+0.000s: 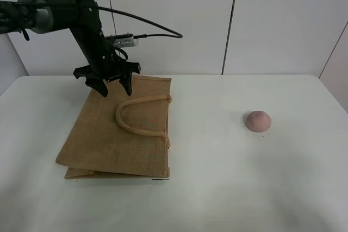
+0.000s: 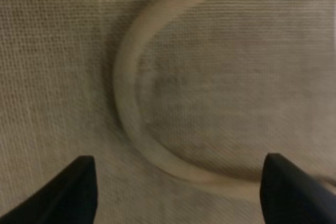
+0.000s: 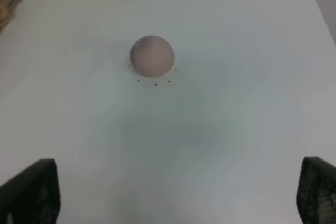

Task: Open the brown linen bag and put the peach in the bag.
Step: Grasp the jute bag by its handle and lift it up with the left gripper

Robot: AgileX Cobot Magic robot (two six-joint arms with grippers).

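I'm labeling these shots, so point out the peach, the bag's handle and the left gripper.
peach (image 1: 258, 120), exterior high view, middle of fruit.
bag handle (image 1: 119, 119), exterior high view, bend of loop.
left gripper (image 1: 116, 92), exterior high view, between its fingertips.

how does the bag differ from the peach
The brown linen bag is large, flat and rectangular; the peach is small and round. The bag is tan and coarse-woven, the peach dusty pink and matte. The left end effector hovers open over the bag, none over the peach. Both rest on the white table.
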